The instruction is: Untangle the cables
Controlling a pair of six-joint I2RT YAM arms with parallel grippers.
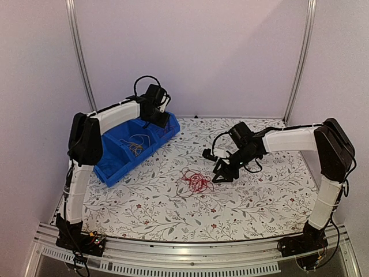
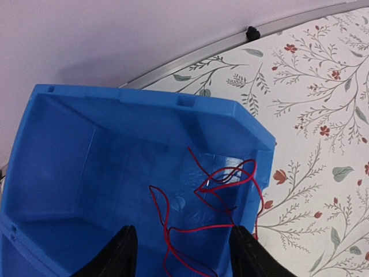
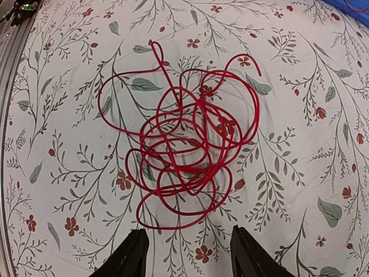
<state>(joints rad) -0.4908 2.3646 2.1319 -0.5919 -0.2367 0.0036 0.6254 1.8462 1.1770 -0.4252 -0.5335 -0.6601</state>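
A tangled bundle of red cable (image 1: 197,182) lies on the floral table mat, and fills the middle of the right wrist view (image 3: 184,144). My right gripper (image 1: 222,173) hovers just right of it, open and empty, with the bundle just ahead of the fingertips (image 3: 130,257). My left gripper (image 1: 160,119) is over the far compartment of the blue bin (image 1: 115,167), open. A thin red wire (image 2: 213,196) lies loosely in that compartment between and ahead of the fingers (image 2: 118,254), one strand over the bin wall. An orange-yellow cable (image 1: 136,147) sits in the middle compartment.
The blue bin's wall (image 2: 144,101) stands close to the back rail (image 2: 230,40) and the white back wall. A corner of the bin shows at the top right of the right wrist view (image 3: 354,8). The metal front rail (image 1: 184,254) runs along the near edge.
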